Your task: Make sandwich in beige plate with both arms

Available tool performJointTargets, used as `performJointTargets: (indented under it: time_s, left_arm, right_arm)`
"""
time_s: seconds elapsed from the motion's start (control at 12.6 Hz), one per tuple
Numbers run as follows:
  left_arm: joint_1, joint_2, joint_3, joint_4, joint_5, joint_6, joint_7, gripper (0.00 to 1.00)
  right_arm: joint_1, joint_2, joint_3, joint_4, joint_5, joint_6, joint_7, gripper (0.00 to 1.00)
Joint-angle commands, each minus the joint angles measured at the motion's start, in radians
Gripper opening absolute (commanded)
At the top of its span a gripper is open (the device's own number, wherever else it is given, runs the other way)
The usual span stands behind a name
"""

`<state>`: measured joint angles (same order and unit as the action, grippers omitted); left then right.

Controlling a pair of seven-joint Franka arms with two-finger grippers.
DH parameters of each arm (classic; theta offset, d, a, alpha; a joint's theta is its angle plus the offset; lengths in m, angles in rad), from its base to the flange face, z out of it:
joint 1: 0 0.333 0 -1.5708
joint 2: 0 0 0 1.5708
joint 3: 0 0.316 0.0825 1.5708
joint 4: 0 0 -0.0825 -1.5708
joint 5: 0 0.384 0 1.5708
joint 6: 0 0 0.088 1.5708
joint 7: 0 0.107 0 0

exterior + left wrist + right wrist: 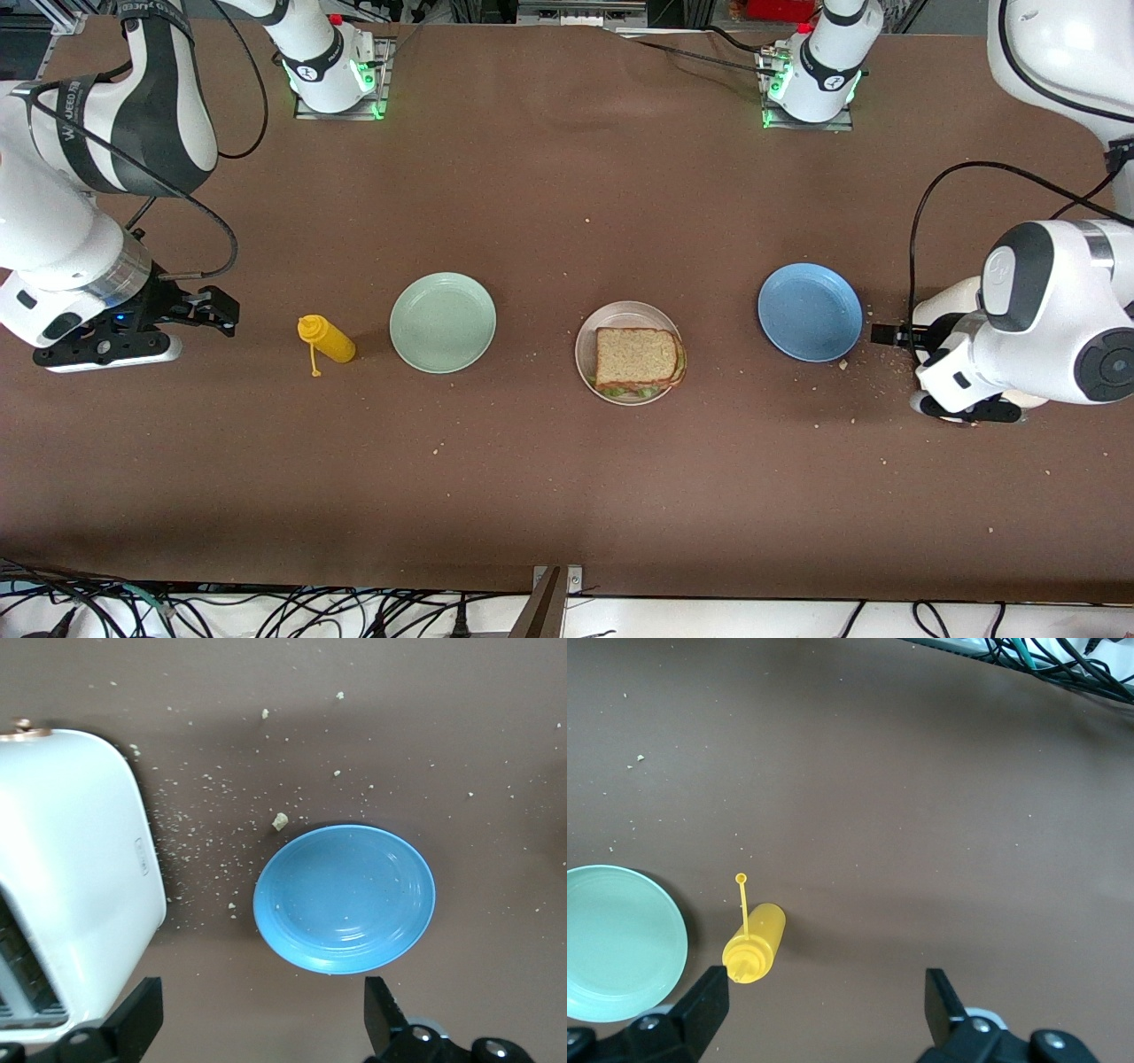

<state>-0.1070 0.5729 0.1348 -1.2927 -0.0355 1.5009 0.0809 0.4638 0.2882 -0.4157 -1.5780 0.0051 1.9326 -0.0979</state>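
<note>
While I've got both arms out at the ends of the brown tabletop (567, 496), the front view shows the sandwich (640, 358) sitting finished in the beige plate (588, 338), about mid-table: top slice of speckled toast on, bits of green lettuce poking out at the edge nearer the camera. Toward my right arm's end there's a mint-green plate (443, 322), bare, and past that a yellow squeeze bottle (327, 338) lying on its side. Toward my left arm's end there's a blue plate (810, 311), also bare, with crumbs scattered around it. My right gripper (211, 310) hangs high beside the bottle, my left gripper (886, 335) is just beside the blue plate, mostly hidden by my own wrist

Left wrist view: my jaws are spread wide with nothing between them, one finger (383, 1014) at the edge of the blue plate (345, 899). A white toaster (71, 877) stands just beside that plate, crumbs all over between the two

Right wrist view: jaws wide here too, holding nothing, one finger (707, 999) close to the yellow squeeze bottle (755, 943), whose little cap dangles on its strap. The mint-green plate (620, 939) shows at the edge, black cables along the tabletop's rim
</note>
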Motion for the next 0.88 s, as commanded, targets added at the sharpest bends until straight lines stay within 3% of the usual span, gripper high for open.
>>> performJointTargets:
  time_s: [0.0,0.16,0.4,0.48,0.8]
  left_arm:
    - [0.016,-0.057,-0.003,-0.019,0.037,-0.072,-0.018,1.00]
    - [0.021,-0.071,0.008,-0.017,0.037,-0.178,-0.024,1.00]
    - [0.006,-0.091,0.034,-0.017,0.039,-0.186,-0.030,1.00]
    - [-0.025,-0.093,0.079,-0.014,0.042,-0.186,-0.070,1.00]
    - [-0.033,-0.143,0.086,0.006,0.051,-0.238,-0.185,1.00]
  right_arm:
    - [0.012,-0.035,-0.005,-0.042,-0.019,0.016,-0.013,0.98]
    - [0.012,-0.035,-0.003,-0.042,-0.017,0.016,-0.011,0.98]
    - [0.013,-0.035,-0.002,-0.043,-0.017,0.017,-0.011,0.98]
    - [0.013,-0.035,-0.002,-0.045,-0.017,0.016,-0.011,0.98]
    - [0.012,-0.035,-0.003,-0.048,-0.017,0.016,-0.011,0.98]
